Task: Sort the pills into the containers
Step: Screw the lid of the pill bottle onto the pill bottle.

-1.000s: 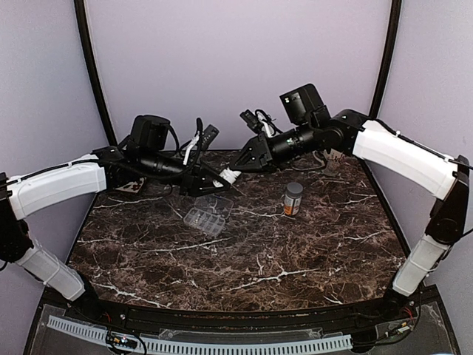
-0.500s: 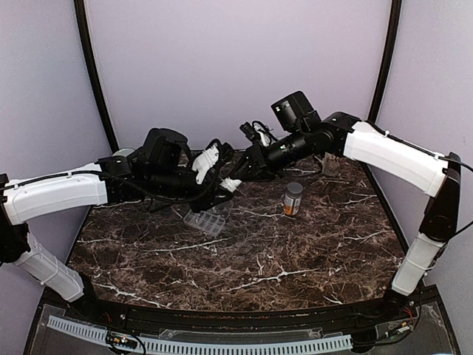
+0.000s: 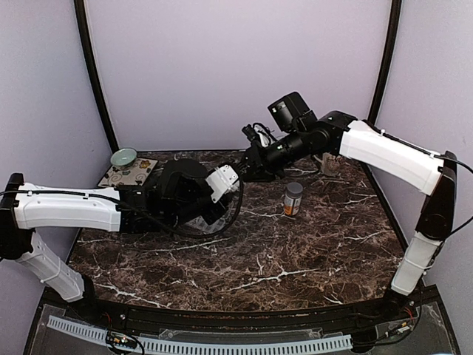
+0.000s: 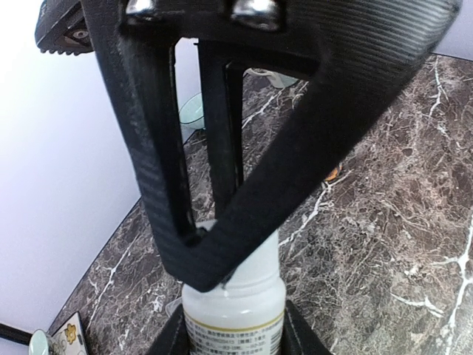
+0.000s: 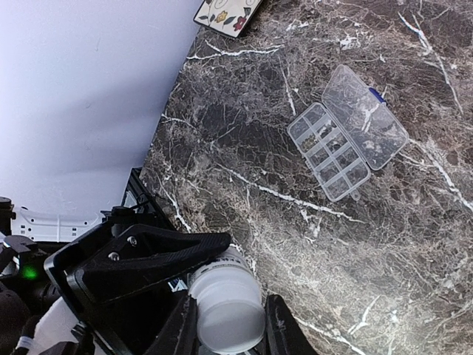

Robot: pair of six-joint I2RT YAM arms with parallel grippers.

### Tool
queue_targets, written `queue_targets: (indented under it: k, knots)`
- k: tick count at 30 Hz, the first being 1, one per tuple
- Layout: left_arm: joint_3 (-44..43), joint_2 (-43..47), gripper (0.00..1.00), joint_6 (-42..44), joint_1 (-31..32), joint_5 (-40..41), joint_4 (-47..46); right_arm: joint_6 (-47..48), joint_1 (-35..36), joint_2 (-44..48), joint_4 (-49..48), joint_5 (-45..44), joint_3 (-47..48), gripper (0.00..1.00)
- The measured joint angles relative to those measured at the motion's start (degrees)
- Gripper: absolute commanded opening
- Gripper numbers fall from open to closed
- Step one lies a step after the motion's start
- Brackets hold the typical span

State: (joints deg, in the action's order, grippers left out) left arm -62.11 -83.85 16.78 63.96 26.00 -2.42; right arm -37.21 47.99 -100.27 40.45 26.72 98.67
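A white pill bottle point(image 4: 235, 303) hangs in the air between both grippers. My left gripper point(image 4: 233, 336) is shut on its labelled body. My right gripper point(image 5: 228, 325) is shut on its white cap point(image 5: 225, 310). In the top view the two grippers meet above the table's back middle, left gripper point(image 3: 235, 177) against right gripper point(image 3: 250, 164). The clear organizer box point(image 5: 347, 133) lies on the marble with its lid open and its compartments showing; in the top view my left arm hides it. No loose pills show.
An amber pill bottle point(image 3: 293, 198) stands right of centre. A green bowl point(image 3: 123, 157) sits beside a flowered mat point(image 3: 127, 174) at the back left. A mug point(image 3: 330, 164) stands at the back right, behind the right arm.
My left arm has swung forward and lower, its wrist turned, and now covers the organizer box in the top view. My right gripper moved slightly lower. Both still hold the white bottle.
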Motion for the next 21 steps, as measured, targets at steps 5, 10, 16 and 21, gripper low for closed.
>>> queue_targets:
  k: [5, 10, 16, 21]
  knots:
    - [1.31, -1.88, 0.00, 4.02, 2.10, 7.58, -5.86, -0.96, -0.02, 0.00, -0.04, -1.11, 0.11, 0.00]
    - [2.10, -4.17, 0.00, 9.44, 4.04, 15.43, -12.74, -1.42, -0.15, 0.00, 0.31, -1.79, 0.81, 0.00]
    - [2.27, -5.27, 0.00, 12.90, 4.44, 18.62, -18.12, -1.97, -0.74, 0.74, -1.11, -1.70, 0.81, 0.19]
    - [2.45, -5.18, 0.00, 12.72, 4.52, 18.75, -19.76, -1.92, -0.90, 1.53, -2.08, -1.73, 0.31, 0.31]
